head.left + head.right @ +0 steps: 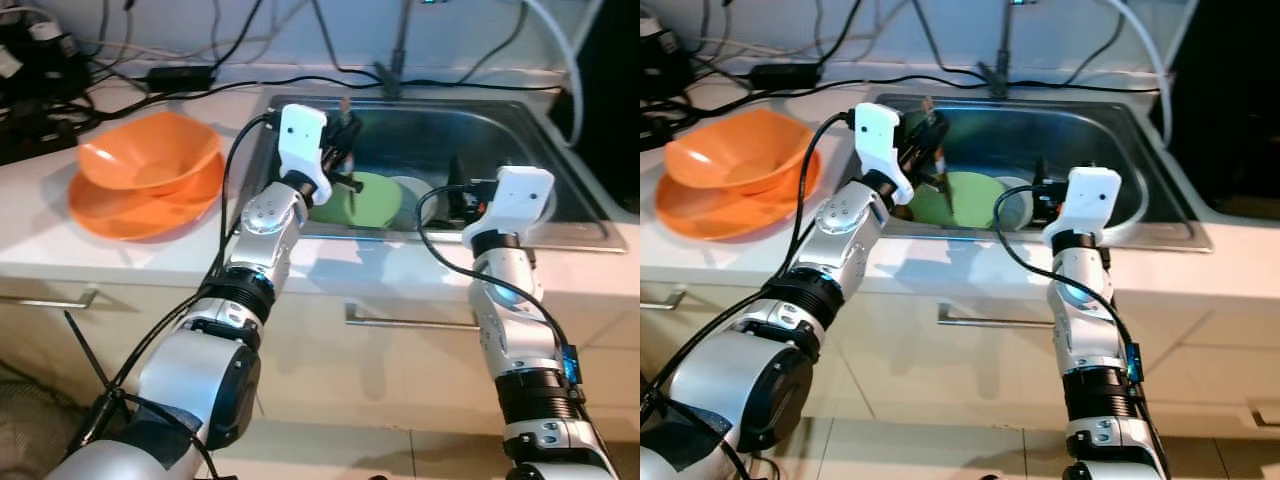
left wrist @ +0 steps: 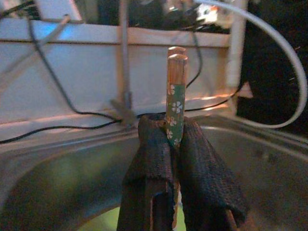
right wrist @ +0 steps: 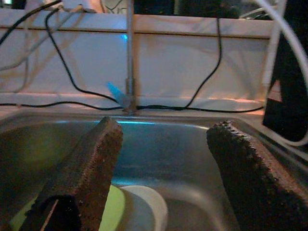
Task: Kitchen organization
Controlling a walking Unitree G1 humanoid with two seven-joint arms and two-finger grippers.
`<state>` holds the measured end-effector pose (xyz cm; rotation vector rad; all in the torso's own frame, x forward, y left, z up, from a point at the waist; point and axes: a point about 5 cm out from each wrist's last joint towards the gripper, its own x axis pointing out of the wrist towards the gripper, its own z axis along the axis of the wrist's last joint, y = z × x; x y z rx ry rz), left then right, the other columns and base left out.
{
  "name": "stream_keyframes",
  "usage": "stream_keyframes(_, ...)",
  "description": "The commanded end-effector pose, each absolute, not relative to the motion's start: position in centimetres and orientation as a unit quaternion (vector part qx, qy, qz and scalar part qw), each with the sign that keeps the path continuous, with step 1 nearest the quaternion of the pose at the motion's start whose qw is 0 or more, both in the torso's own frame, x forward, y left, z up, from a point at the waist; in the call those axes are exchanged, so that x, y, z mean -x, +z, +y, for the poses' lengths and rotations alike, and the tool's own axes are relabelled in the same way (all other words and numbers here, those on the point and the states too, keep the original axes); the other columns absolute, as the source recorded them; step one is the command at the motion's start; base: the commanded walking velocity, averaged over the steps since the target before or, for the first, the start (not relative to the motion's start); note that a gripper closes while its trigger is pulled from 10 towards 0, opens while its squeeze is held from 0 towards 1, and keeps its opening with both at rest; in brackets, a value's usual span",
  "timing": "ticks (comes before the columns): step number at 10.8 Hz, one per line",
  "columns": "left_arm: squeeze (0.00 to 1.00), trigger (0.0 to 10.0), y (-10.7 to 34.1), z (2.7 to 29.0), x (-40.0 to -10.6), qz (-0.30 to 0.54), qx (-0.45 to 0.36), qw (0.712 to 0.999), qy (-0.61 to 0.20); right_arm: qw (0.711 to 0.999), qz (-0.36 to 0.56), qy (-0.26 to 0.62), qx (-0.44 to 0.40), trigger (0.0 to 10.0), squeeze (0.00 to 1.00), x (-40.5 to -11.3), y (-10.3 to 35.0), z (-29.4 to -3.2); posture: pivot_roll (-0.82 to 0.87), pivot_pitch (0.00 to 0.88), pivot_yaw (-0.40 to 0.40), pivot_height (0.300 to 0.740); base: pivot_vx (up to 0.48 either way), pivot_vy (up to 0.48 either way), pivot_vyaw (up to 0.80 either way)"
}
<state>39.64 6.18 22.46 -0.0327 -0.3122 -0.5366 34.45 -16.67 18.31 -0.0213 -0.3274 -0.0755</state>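
Pinching a pair of chopsticks [image 2: 175,96] between its two black fingers, the left gripper [image 1: 345,140] hovers above the near left part of the steel sink [image 1: 560,150]. Its jaws are pressed together on the sticks, which stand up past the fingertips; they are green with small pale flowers and have bare wooden ends. In the left wrist view the fabric-covered fingers [image 2: 202,163] close around the sticks low down, and the sink's back wall and the faucet stem [image 2: 124,53] lie beyond.

The right gripper [image 3: 163,144] reaches over the sink's front rim near its middle, with its jaws spread wide and nothing between them. Below and beyond its fingers sit a lime-green plate [image 1: 375,200] and, just beside it and partly overlapping, a smaller white dish [image 3: 144,207], both on the sink floor. The green plate lies under the left gripper as seen from the head.

On the white table [image 1: 40,230] to the left of the sink, an orange bowl [image 1: 150,150] rests inside a wider orange plate [image 1: 140,215]. Black cables [image 1: 180,75] trail along the back of the table and across the wall behind the sink, and a white hose [image 1: 560,60] curves down at the far right corner. Cabinet fronts with metal handles [image 1: 400,322] run below the table edge.
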Motion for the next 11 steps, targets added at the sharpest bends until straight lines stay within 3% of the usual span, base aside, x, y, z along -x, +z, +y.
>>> stream_keyframes(1, 0.0, 10.0, 22.7, 5.8, -39.9, -0.139, -0.002, 0.954, -0.267, 0.985, -0.168, -0.033, 0.011, 10.0, 0.0, -34.6, 18.7, -16.4, 0.11, 0.061, 0.031, 0.74, 0.304, 0.0, 0.0)
stream_keyframes(2, 0.0, 10.0, 22.1, 5.8, -39.9, -0.118, 0.001, 0.956, -0.27, 0.985, -0.168, -0.033, 0.011, 10.0, 0.0, -34.6, 18.6, -16.4, 0.1, 0.062, 0.034, 0.74, 0.0, 0.0, 0.0)
stream_keyframes(3, 0.78, 10.0, 21.8, 5.7, -39.9, -0.111, 0.015, 0.956, -0.271, 0.985, -0.168, -0.033, 0.01, 10.0, 0.0, -34.5, 18.6, -16.4, 0.1, 0.062, 0.034, 0.74, 0.0, 0.0, 0.0)
stream_keyframes(4, 1.0, 10.0, 21.6, 5.7, -39.9, -0.108, 0.026, 0.957, -0.269, 0.985, -0.169, -0.034, 0.01, 10.0, 0.0, -34.5, 18.6, -16.4, 0.1, 0.062, 0.035, 0.74, 0.0, 0.0, 0.0)
stream_keyframes(7, 1.0, 10.0, 21.8, 5.9, -40.1, -0.109, 0.012, 0.959, -0.261, 0.985, -0.169, -0.037, 0.011, 10.0, 0.0, -34.5, 18.6, -16.6, 0.1, 0.062, 0.036, 0.74, 0.0, 0.0, 0.0)
stream_keyframes(8, 0.82, 10.0, 22.0, 5.9, -40.0, -0.116, 0.007, 0.959, -0.26, 0.985, -0.169, -0.037, 0.011, 10.0, 0.0, -34.5, 18.6, -16.6, 0.11, 0.06, 0.036, 0.74, 0.0, 0.0, 0.0)
stream_keyframes(9, 0.0, 10.0, 22.0, 5.9, -40.0, -0.119, 0.002, 0.958, -0.26, 0.985, -0.169, -0.036, 0.01, 10.0, 0.0, -34.6, 18.6, -16.5, 0.11, 0.059, 0.036, 0.74, 0.0, 0.0, 0.0)
stream_keyframes(11, 0.0, 10.0, 22.1, 6.0, -40.0, -0.126, 0.002, 0.959, -0.254, 0.985, -0.169, -0.035, 0.009, 10.0, 0.0, -34.6, 18.6, -16.4, 0.11, 0.056, 0.034, 0.74, 0.0, 0.0, 0.0)
